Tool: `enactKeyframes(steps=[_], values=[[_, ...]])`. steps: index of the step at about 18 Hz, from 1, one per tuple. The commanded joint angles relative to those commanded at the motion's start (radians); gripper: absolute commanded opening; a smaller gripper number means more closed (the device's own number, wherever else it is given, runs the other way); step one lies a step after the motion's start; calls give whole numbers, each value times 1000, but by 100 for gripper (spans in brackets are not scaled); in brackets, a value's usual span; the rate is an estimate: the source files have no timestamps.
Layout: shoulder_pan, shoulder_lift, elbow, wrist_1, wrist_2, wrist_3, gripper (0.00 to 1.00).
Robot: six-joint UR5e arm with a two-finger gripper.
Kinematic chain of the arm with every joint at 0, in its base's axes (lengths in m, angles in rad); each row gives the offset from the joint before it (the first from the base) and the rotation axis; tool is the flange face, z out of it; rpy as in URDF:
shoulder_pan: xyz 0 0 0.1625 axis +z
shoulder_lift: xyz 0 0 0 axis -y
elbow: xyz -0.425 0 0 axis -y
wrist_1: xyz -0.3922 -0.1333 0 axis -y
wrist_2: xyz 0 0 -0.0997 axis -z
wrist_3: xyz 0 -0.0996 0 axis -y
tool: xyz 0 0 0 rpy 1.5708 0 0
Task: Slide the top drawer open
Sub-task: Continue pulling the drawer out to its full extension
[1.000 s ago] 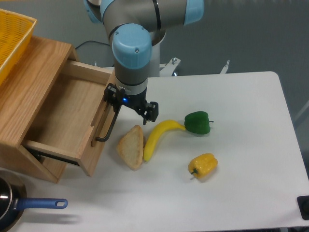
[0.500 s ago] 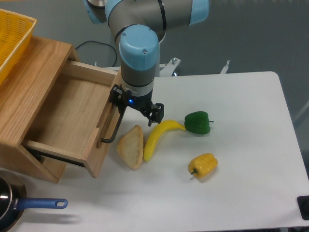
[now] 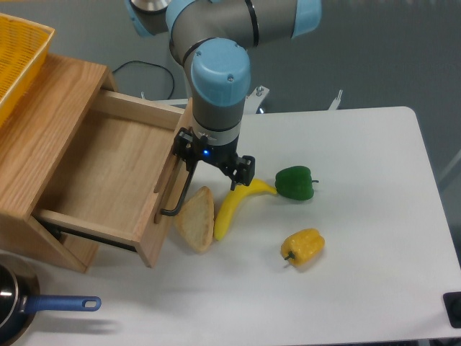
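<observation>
Already the top drawer point(image 3: 108, 176) stands far out of the wooden cabinet point(image 3: 39, 137), at the left side of the white table point(image 3: 360, 288), and its plain wooden inside is open to view. On its front panel the long black bar handle point(image 3: 178, 193) runs along the panel, and the gripper point(image 3: 213, 164) sits at the upper end of this bar. One finger seems to be behind the bar and the other hangs over the table; the jaws are wide open, not pinching the handle but at most hooking it. Just beside the drawer front lies a slice of bread point(image 3: 197, 219), on the table well below the handle, and next to it a banana point(image 3: 234, 205) lies under the outer finger. Further right are a green pepper point(image 3: 295, 182) and a yellow pepper point(image 3: 303, 246), well apart from the drawer. In my judgement the task is nearly finished, and a longer pull would carry the panel above the bread and banana. The drawer could also leave its rails and drop. A yellow basket point(image 3: 18, 54) rests on the cabinet top.
</observation>
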Motion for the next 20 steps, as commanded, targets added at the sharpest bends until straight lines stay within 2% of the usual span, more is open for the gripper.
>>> enactKeyframes(steps=[15, 20], values=[[0, 14, 2, -12, -29, -24, 100], [6, 15, 21, -12, -26, -23, 100]])
